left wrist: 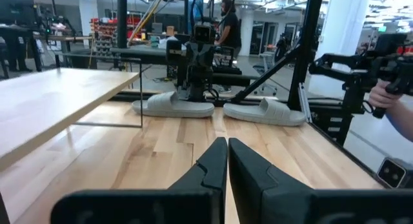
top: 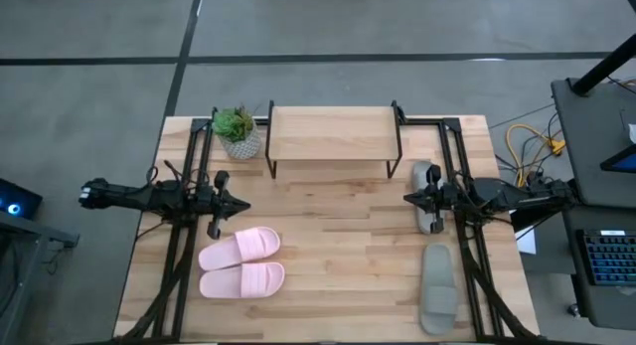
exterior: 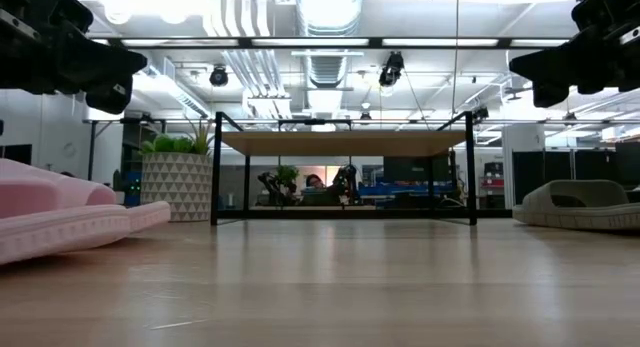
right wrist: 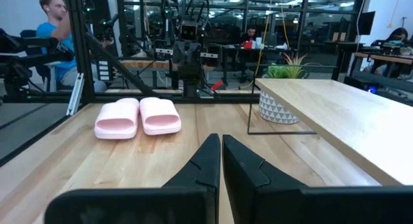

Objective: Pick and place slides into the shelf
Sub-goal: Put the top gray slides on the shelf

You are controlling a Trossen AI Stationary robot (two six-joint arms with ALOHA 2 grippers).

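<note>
The pale pink pair [top: 241,263] lies side by side, soles down, on the table's near left; the right wrist view shows it too [right wrist: 138,117]. One grey-beige slide [top: 426,191] rests near the right edge, partly under my right arm. The other [top: 438,287] sits closer to the near edge. The shelf [top: 333,134] stands on its black legs at the far middle, its top bare. My left gripper [top: 239,205] hangs shut above the table, just beyond the pink pair. My right gripper [top: 407,198] hangs shut beside the farther grey slide. Both ride high in the low view.
A potted plant [top: 237,131] in a patterned white pot stands left of the shelf. Black frame rails [top: 185,236] run along both table sides. Bare wood lies between the two pairs. People show beyond the table [right wrist: 55,30], and a hand [left wrist: 393,95] sits at the right edge of the left wrist view.
</note>
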